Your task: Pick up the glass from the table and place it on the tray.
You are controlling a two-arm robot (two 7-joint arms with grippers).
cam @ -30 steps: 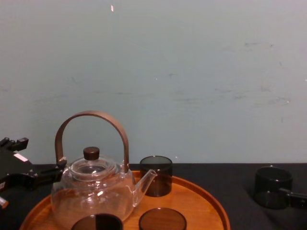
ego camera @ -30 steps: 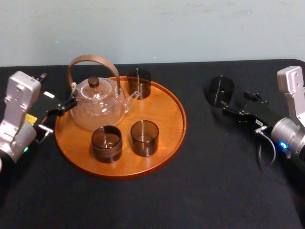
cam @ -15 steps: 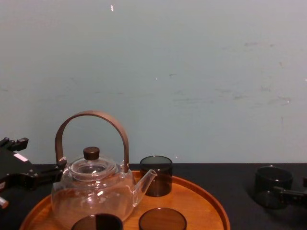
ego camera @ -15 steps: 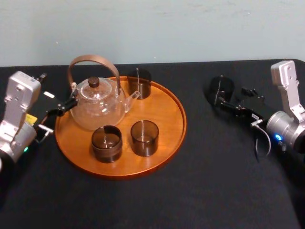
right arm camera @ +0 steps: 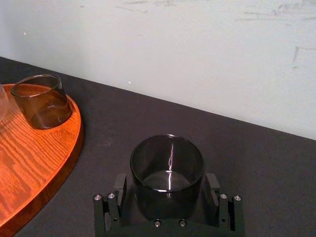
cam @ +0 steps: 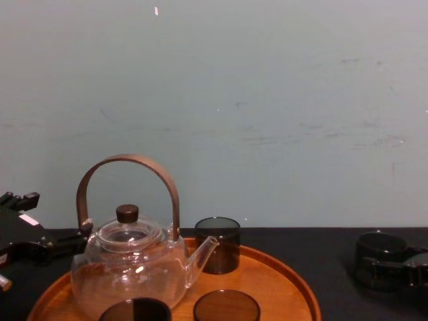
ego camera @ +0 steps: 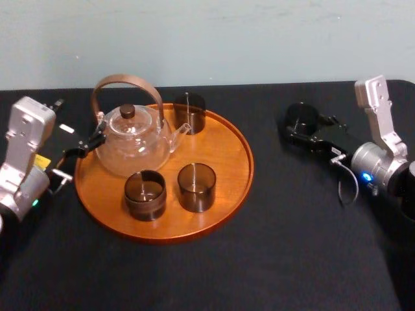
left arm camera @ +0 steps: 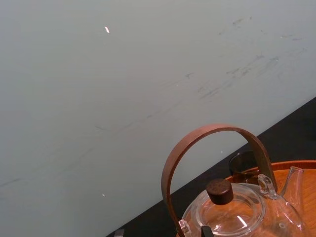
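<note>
The dark smoked glass stands upright on the black table, to the right of the round orange-brown tray. My right gripper is open and straddles the glass low down. The right wrist view shows the glass between the two black fingers, one on each side and close to its wall. From the chest view the glass sits at the far right with the gripper around its base. My left gripper is parked, open, at the tray's left edge beside the teapot.
On the tray stand a clear glass teapot with a brown arched handle and three more dark glasses: one at the back and two at the front. The tray's far right part is bare wood. A pale wall rises behind the table.
My right gripper has moved forward and to the left, up to the glass, so that its fingers now flank it. The left arm and the tray's contents have not moved.
</note>
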